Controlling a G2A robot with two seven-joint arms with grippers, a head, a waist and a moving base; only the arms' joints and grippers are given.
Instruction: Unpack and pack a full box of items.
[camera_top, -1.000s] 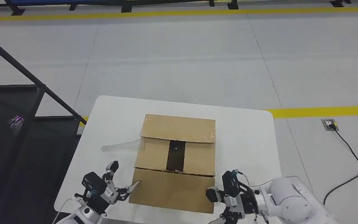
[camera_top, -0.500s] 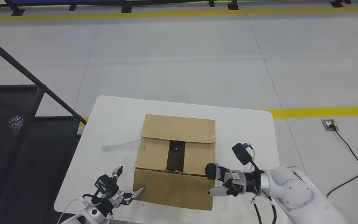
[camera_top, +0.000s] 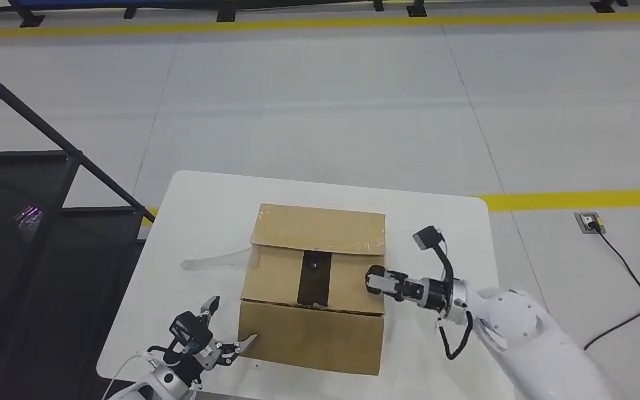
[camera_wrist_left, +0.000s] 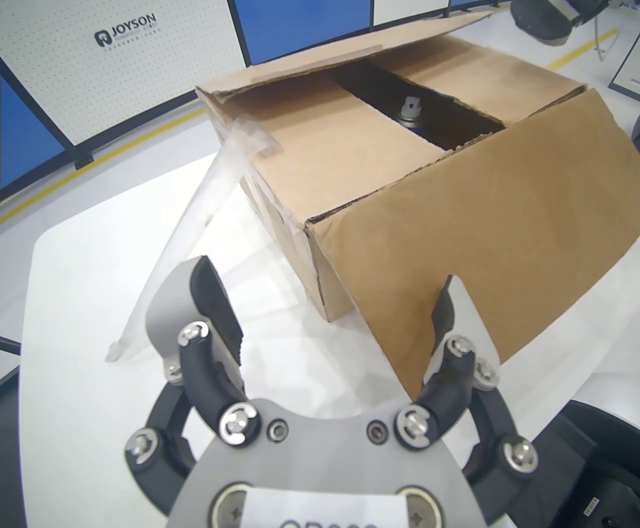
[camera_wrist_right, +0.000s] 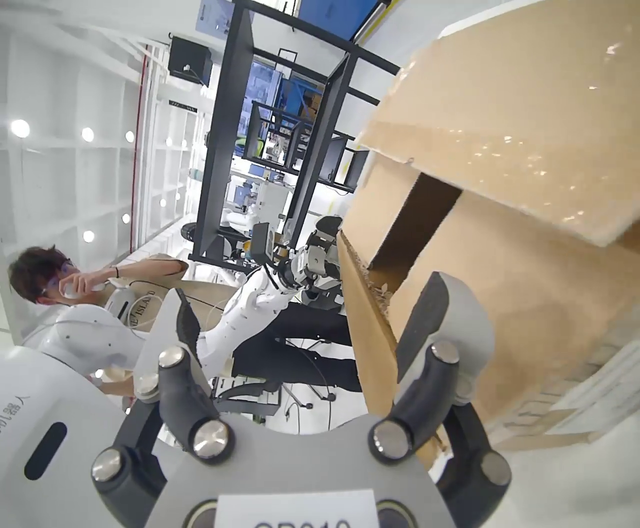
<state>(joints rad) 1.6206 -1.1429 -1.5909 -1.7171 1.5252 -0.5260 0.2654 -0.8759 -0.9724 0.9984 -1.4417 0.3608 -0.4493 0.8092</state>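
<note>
One cardboard box (camera_top: 315, 290) sits mid-table on the white table (camera_top: 200, 210), partly opened. Its near outer flap (camera_wrist_left: 480, 225) hangs outward over the front wall and its far outer flap (camera_top: 320, 228) is folded inward over the far part of the top. Two inner flaps lie flat with a dark gap between them. A spray can top (camera_wrist_left: 410, 107) shows in that gap. A clear tape strip (camera_wrist_left: 200, 215) trails from the box's left side down onto the table.

Left gripper (camera_top: 232, 320) is at the box's near left corner, low over the table. Its fingers (camera_wrist_left: 210, 295) are spread wide, with the hanging flap's lower corner between them.

Right gripper (camera_top: 375, 280) is at the box's right wall, near the top edge. Its fingers (camera_wrist_right: 440, 310) are spread, with a cardboard edge between them; I cannot tell whether they touch it.
</note>
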